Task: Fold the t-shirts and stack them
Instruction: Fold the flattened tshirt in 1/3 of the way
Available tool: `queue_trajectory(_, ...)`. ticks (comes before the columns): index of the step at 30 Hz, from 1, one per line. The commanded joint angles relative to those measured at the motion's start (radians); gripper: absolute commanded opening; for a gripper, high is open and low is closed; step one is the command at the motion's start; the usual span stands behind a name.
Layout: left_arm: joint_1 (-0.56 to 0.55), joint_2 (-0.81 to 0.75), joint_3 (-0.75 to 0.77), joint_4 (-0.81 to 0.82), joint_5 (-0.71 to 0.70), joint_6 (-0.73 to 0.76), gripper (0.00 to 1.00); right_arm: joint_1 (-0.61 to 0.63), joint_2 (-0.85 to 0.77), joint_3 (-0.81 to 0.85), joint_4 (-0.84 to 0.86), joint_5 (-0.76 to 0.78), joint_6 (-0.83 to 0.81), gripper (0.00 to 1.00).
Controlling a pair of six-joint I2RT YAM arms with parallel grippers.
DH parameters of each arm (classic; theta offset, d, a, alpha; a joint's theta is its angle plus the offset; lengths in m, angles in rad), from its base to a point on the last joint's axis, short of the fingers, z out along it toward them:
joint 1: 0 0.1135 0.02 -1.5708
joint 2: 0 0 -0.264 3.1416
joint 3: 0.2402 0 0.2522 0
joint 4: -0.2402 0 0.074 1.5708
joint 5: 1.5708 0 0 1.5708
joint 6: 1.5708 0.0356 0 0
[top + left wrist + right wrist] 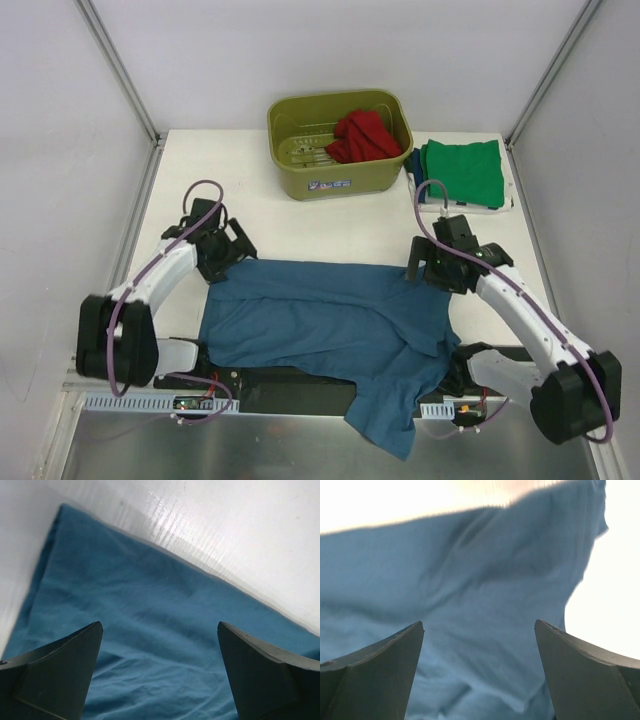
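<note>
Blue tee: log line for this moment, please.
blue tee: spread, near corner overhanging | left hand: open, far-left corner | right hand: open, far-right corner | red tee: in tub | green tee: folded, far right

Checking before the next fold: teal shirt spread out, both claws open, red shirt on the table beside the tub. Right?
Not quite: the top external view shows the red shirt inside the olive tub, not beside it. The teal shirt is spread out; left claw and right claw are open.

Soft matt teal t-shirt (330,315), glossy white table (300,225)
</note>
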Motion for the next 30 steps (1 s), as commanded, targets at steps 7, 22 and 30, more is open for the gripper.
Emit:
queue_trajectory(7, -0.004, 0.3, 0.062, 0.077, 0.002, 0.044, 0.99, -0.037, 0.368, 0.025, 0.263, -0.023, -0.024, 0.97)
queue_trajectory(22, 0.11, 0.491, 0.194, 0.087, 0.001, 0.07, 0.99, -0.109, 0.758, 0.37, 0.272, -0.16, -0.076, 0.97)
queue_trajectory(30, 0.131, 0.626, 0.36, 0.085, 0.057, 0.081, 0.99, -0.155, 0.994, 0.645, 0.22, -0.229, -0.09, 0.97)
